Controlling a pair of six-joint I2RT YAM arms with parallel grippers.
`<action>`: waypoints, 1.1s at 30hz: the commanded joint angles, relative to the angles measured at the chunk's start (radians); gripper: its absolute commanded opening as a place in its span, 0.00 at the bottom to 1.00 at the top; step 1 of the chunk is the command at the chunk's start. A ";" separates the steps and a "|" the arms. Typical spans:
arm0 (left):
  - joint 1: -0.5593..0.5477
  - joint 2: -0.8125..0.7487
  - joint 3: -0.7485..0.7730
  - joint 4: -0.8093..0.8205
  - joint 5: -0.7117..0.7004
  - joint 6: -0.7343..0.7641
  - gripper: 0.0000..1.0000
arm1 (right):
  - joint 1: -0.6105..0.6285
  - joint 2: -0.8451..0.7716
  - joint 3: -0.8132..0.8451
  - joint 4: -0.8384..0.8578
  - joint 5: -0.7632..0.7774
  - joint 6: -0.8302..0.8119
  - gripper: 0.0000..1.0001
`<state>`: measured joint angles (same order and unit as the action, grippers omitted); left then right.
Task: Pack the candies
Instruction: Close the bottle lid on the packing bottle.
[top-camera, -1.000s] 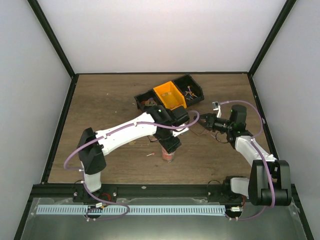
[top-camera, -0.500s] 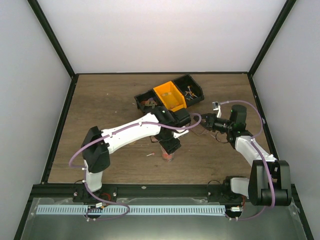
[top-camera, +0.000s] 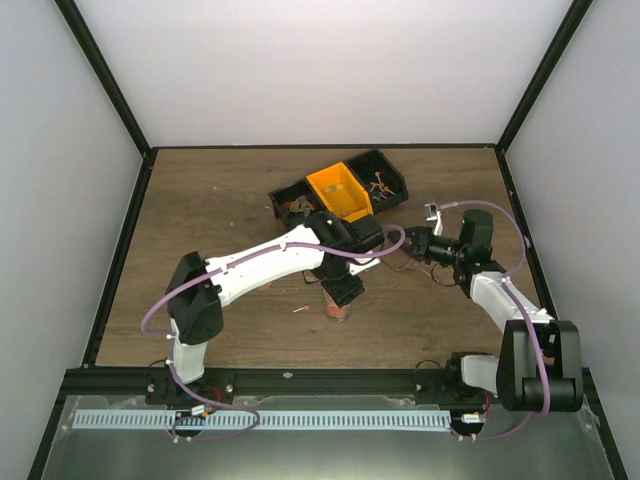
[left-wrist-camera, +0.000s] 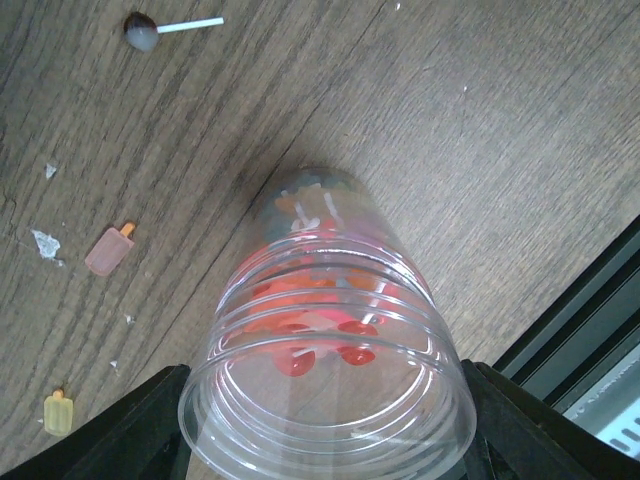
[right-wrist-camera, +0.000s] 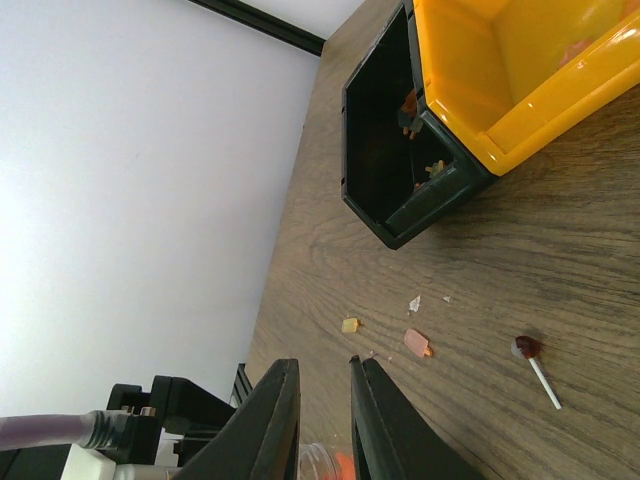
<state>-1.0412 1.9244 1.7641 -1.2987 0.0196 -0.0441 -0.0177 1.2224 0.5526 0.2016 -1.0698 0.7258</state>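
Left gripper clamps the clear cup containing candies; right gripper is empty, jaws set to a narrow gap

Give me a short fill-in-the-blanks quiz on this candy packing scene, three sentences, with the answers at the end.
1. The left gripper grips a clear ____ with red and orange candies inside.
2. The bin between the two black bins is coloured ____.
3. The loose lollipop lies on the wooden ____, outside every bin.

Answers: cup; orange; table.
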 joint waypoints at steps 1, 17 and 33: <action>-0.004 0.027 0.034 0.003 -0.012 0.013 0.63 | -0.011 -0.006 -0.012 -0.002 0.000 -0.015 0.16; -0.003 0.013 0.013 0.006 -0.024 0.011 0.74 | -0.010 0.001 -0.009 0.007 -0.008 -0.007 0.16; -0.003 0.001 0.028 0.006 -0.042 0.012 0.86 | -0.010 0.004 -0.011 0.010 -0.006 -0.008 0.16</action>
<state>-1.0412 1.9327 1.7718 -1.2949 -0.0055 -0.0376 -0.0177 1.2228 0.5522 0.2024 -1.0702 0.7261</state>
